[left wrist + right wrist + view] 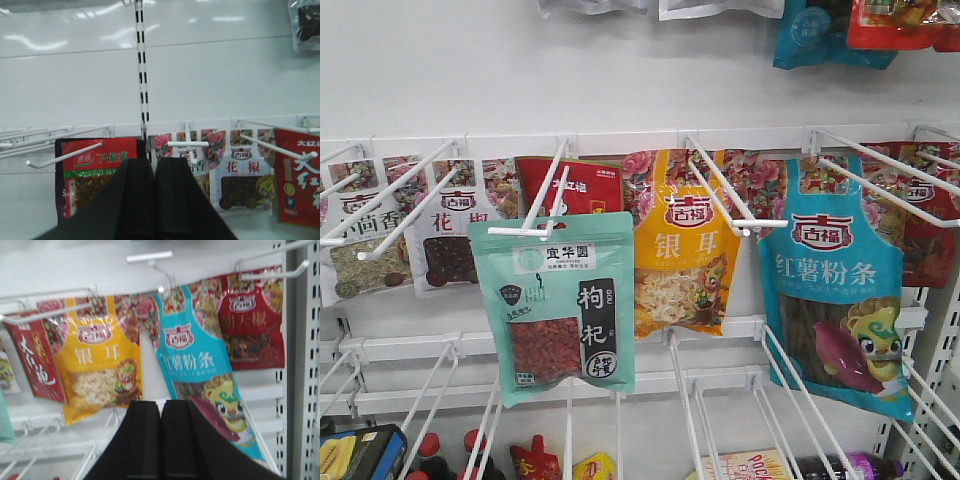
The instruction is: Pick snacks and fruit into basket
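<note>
Front cam alone shows the teal-green snack pouch (558,300) whole — hung on a hook (520,232), at 8 o'clock of the yellow pouch (685,250). Wrist cams: left gripper (154,167) & right gripper (161,410) both pressed together, holding nothing — yellow pouch at 10 o'clock of the right one.

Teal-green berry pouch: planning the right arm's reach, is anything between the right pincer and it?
The yellow pouch's wire hook is. From the front, the teal-green plastic pouch hangs foremost near the tip of its white wire hook, face uncovered. The shut right pincer points between the yellow plastic pouch and blue plastic pouch; the teal one lies to its left.
</note>
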Controlling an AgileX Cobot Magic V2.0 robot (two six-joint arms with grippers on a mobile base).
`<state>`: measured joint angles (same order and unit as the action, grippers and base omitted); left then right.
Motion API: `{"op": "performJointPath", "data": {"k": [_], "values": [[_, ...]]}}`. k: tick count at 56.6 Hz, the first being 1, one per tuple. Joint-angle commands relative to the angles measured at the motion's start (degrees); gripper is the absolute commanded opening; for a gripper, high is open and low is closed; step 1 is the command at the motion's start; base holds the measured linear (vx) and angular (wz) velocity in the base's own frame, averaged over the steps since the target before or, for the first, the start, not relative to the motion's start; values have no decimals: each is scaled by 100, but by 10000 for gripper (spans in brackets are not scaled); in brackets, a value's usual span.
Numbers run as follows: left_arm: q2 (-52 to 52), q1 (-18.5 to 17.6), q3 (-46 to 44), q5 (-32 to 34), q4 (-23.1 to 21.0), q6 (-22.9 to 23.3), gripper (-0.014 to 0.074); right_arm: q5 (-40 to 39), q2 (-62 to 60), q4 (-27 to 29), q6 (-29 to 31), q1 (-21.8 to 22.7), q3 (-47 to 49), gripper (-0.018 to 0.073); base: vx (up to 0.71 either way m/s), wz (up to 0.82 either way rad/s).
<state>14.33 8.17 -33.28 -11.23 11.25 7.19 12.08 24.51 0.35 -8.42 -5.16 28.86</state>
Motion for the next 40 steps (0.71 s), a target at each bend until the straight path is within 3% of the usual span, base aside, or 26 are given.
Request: {"op": "performJointPath", "data": {"k": [1, 13, 21, 26, 33, 38, 40], "values": [[499, -26, -188, 173, 2, -34, -6, -417, 370, -35, 83, 31, 213, -9, 0, 0], [1324, -26, -22, -537, -50, 713, 64, -376, 867, 10, 83, 31, 213, -9, 0, 0], [1652, -26, -32, -395, -50, 1412, 244, -417, 992, 10, 83, 31, 213, -7, 0, 0], [1758, -26, -32, -202, -43, 1820, 404, -417, 1011, -35, 98, 31, 213, 9, 0, 0], [2000, -26, -32, -434, -91, 2532, 577, -417, 1011, -35, 98, 31, 213, 93, 0, 0], [2241, -26, -32, -1016, -333, 2951, 617, -417, 1011, -35, 103, 31, 213, 188, 0, 0], [2327, -26, -32, -1285, -638, 3145, 618, -417, 1011, -35, 104, 31, 213, 251, 0, 0]]}}
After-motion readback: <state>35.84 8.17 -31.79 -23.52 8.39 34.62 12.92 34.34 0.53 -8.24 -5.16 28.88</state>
